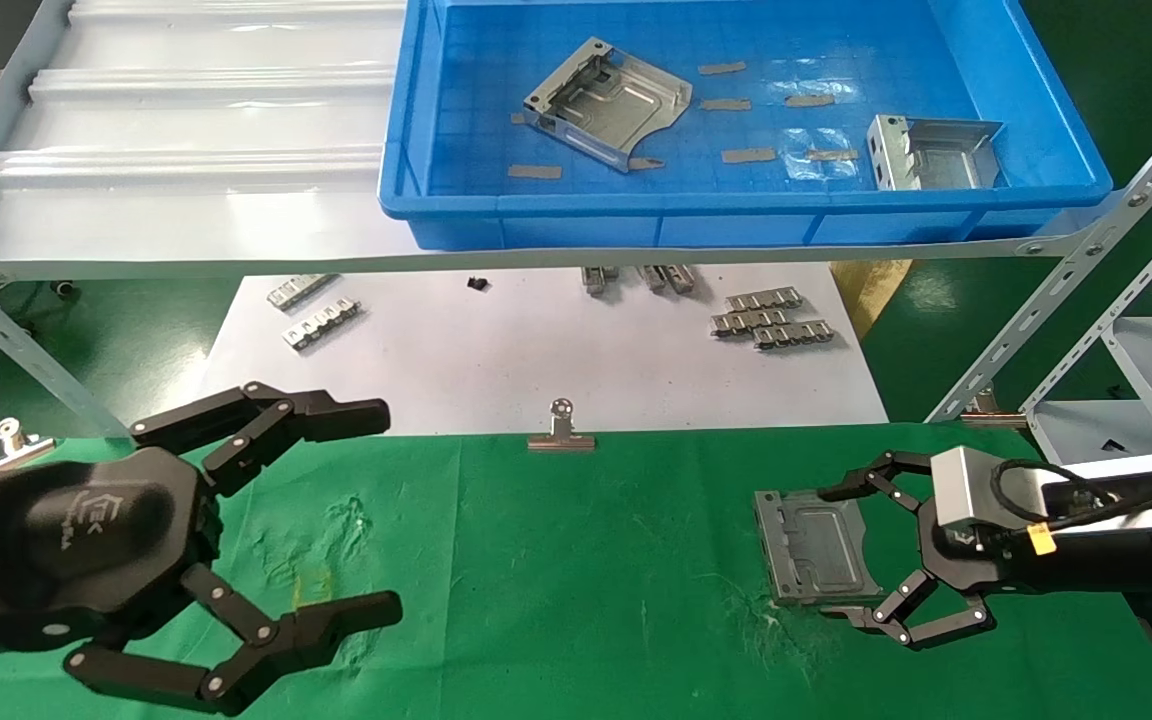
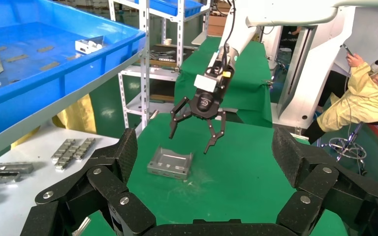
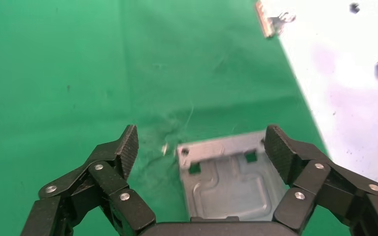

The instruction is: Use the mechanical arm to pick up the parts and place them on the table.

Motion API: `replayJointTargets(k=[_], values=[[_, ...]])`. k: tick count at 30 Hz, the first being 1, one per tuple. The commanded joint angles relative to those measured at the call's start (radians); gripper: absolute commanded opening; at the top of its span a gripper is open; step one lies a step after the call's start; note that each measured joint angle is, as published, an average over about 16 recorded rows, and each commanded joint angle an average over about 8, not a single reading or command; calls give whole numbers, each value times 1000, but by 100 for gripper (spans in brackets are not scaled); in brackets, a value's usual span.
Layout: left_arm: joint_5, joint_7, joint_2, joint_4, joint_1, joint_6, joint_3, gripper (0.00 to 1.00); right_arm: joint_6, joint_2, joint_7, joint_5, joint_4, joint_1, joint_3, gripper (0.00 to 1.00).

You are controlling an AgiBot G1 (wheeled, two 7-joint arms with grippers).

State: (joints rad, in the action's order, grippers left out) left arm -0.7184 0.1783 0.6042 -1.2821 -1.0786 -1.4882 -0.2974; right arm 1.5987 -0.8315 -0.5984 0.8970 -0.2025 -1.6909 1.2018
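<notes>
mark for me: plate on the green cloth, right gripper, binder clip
plate (image 1: pixel 816 545), head view, embossed centre panel
right gripper (image 1: pixel 841 555), head view, midway between its open fingertips
binder clip (image 1: pixel 561 440), head view, its flat silver body

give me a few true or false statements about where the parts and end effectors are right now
1. A silver part lies on the green table. True.
2. The right end effector is shut on that part. False: its fingers are spread open, above the part in the left wrist view.
3. Two more parts sit in the blue bin. True.
4. The left end effector holds a part. False: it is open and empty.
5. The binder clip lies inside the bin. False: it sits at the cloth's far edge.
</notes>
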Motion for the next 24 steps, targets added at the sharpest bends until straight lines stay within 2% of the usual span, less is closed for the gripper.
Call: replayJointTargets(k=[1, 24], values=[[0, 0, 0, 0, 0, 0, 0, 100, -2, 3, 11, -2, -15, 9, -13, 100], [1, -1, 0, 1, -1, 0, -1, 100, -43, 92, 329, -70, -453, 258, -387, 100]])
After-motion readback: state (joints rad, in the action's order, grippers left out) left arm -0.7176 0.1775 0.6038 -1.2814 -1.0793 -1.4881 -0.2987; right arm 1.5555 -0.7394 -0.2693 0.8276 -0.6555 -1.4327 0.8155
